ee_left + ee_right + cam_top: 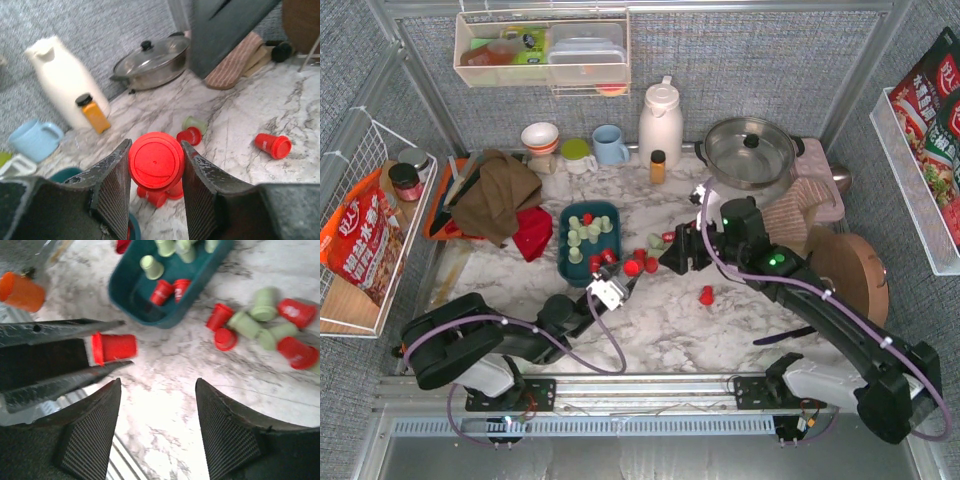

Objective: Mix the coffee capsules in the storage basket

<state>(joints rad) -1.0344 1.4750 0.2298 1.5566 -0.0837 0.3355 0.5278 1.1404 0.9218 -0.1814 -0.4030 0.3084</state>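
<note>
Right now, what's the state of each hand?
Left hand: closed on a red capsule.
Right hand: open, holding nothing.

Left gripper (pixel 156 146) was clamped on a red capsule (pixel 156 164), arm low, reaching forward; right gripper (pixel 158 385) jaws apart, empty, arm angled inward

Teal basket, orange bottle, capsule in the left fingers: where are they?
storage basket (pixel 128 293), right wrist view, bare inside.
orange bottle (pixel 94 115), left wrist view, body.
red capsule (pixel 156 161), left wrist view, flat end.
</note>
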